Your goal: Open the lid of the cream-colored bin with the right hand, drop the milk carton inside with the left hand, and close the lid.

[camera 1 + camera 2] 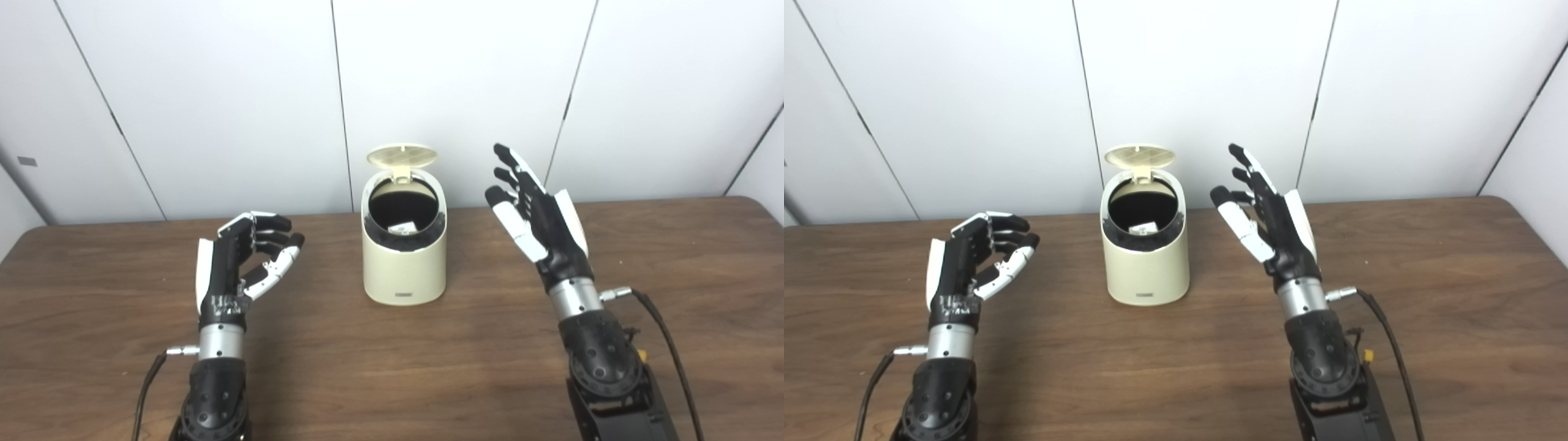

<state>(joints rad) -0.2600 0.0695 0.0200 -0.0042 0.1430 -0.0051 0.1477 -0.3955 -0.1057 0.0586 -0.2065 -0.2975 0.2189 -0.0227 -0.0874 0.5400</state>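
Judging the upright lid (402, 156) light and hinged behind the bin (403, 269), we would press its top edge with our empty, spread right hand (539, 217), while our left hand (245, 260), also empty, curls loosely.

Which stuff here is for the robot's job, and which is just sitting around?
For the job: bin, its raised lid, carton inside the bin, left robot hand, right robot hand.

Just there: table, wall, cables.

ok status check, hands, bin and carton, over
Left hand empty, fingers loosely curled; right hand open, right of the bin. Lid up. Milk carton inside. Nothing blocking the lid.
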